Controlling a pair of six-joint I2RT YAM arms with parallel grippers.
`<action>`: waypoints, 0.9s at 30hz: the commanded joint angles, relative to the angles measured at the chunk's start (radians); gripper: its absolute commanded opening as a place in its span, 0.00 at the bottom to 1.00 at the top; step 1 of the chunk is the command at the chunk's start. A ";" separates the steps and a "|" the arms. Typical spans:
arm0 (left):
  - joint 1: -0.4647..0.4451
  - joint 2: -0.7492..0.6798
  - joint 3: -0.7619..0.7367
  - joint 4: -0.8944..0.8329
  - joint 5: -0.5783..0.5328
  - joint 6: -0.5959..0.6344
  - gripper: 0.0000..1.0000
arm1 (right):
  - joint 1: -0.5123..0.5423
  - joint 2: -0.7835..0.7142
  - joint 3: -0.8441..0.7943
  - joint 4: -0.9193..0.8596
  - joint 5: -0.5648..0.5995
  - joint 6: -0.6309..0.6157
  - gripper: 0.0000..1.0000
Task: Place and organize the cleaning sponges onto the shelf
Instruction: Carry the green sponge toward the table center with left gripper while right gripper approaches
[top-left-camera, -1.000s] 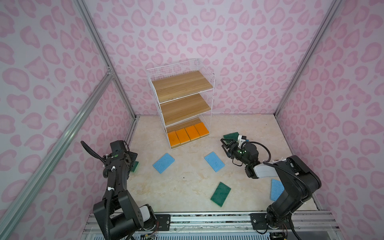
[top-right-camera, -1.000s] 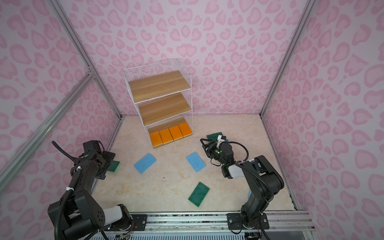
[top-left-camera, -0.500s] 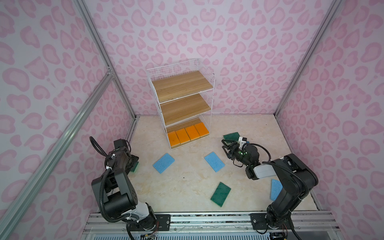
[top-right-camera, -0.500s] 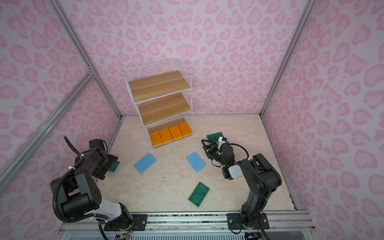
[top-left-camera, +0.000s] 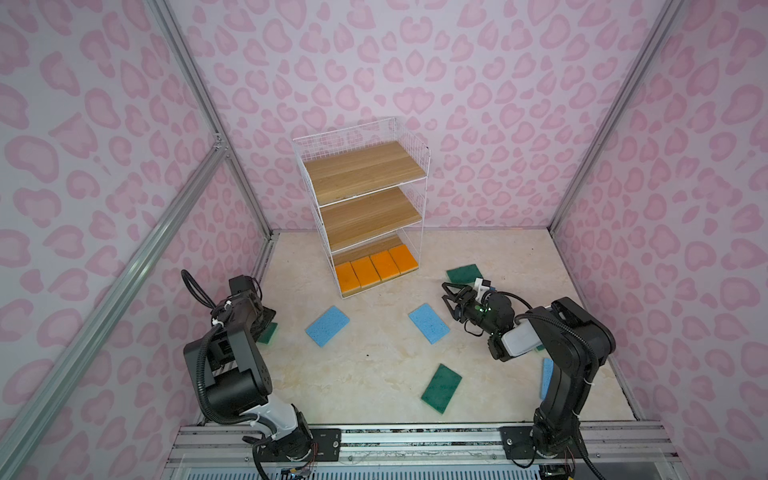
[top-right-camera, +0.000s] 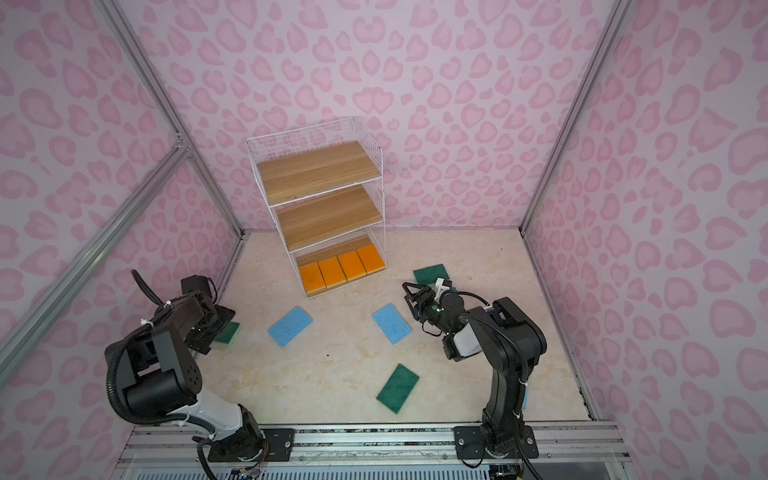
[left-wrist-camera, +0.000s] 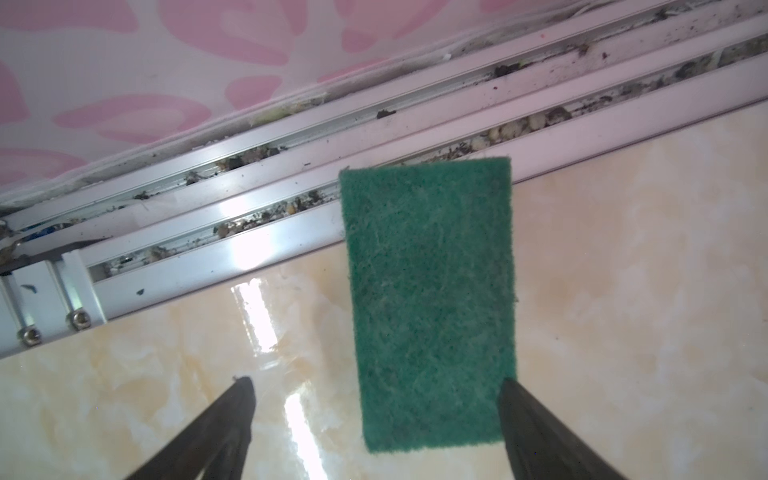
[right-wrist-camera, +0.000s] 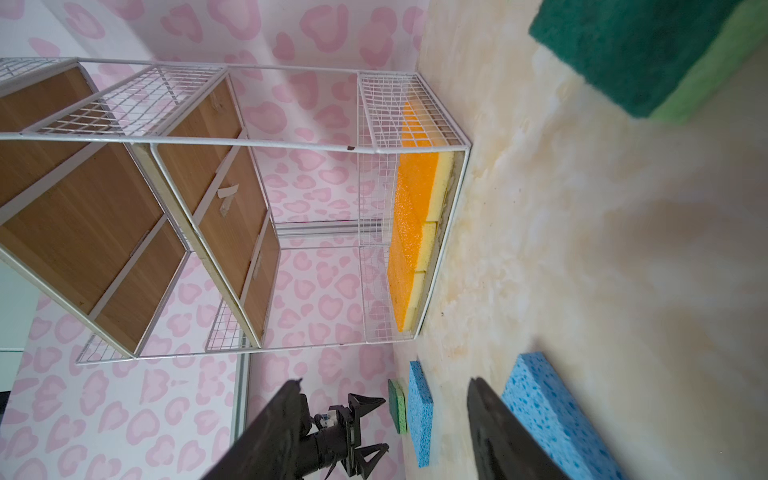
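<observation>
Marbled floor (left-wrist-camera: 623, 291), green sponge (left-wrist-camera: 428, 299) at aluminium rail (left-wrist-camera: 208, 259), pink walls (left-wrist-camera: 124, 62)

- Orange sponges (right-wrist-camera: 415, 216) lay in a row on the bottom board of the shelf (right-wrist-camera: 104, 232).
- The right end effector (right-wrist-camera: 385, 381) gaped empty near a blue sponge (right-wrist-camera: 552, 419).

We see pink walls (top-left-camera: 457, 62) blotched with darker pink leopard-like spots, a cream marbled floor (top-left-camera: 374, 374) and a white wire shelf (top-left-camera: 345, 141) with light brown boards (top-left-camera: 365, 172) holding orange sponges (top-left-camera: 376, 270). We also find light blue sponges (top-left-camera: 328, 325), dark green ones (top-left-camera: 441, 387) backed pale green, and black arms (top-left-camera: 577, 332).
</observation>
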 joint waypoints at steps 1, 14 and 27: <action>0.001 0.026 -0.003 0.057 -0.020 0.014 0.93 | -0.005 0.000 -0.008 0.078 -0.009 0.007 0.65; -0.017 0.151 0.038 0.097 -0.007 0.013 0.96 | -0.014 -0.110 0.005 -0.072 -0.032 -0.094 0.65; -0.074 0.159 0.041 0.111 -0.040 0.013 0.80 | -0.017 -0.221 -0.002 -0.206 -0.026 -0.172 0.65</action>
